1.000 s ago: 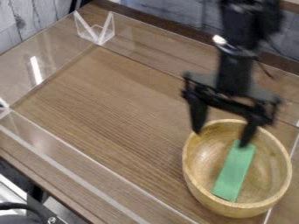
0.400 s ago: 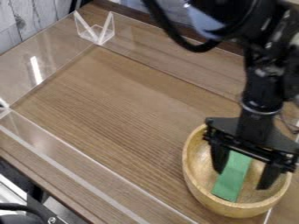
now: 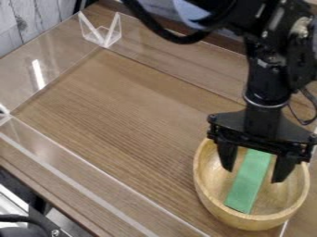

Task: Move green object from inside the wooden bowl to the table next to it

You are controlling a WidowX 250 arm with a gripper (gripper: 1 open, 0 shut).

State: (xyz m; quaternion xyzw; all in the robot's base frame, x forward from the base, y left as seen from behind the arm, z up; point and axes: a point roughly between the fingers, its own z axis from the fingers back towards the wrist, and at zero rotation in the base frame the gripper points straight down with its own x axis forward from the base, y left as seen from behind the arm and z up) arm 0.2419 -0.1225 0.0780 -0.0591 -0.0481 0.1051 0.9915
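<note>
The green object (image 3: 251, 179), a flat bright green block, lies slanted inside the wooden bowl (image 3: 210, 190) at the lower right of the table (image 3: 124, 106). My black gripper (image 3: 258, 159) hangs straight down over the bowl, open, with one finger on each side of the block's upper end. The fingertips reach down inside the bowl's rim. Nothing is gripped; gaps show between the fingers and the block.
Low clear acrylic walls (image 3: 44, 153) edge the table on the left and front. A clear bracket (image 3: 99, 32) stands at the back left corner. The bowl sits close to the table's front right edge, with open wood surface to its left.
The arm swung from behind the bowl to right over it and sank, so the open fingers now straddle the green block. The block and the bowl have not moved.
</note>
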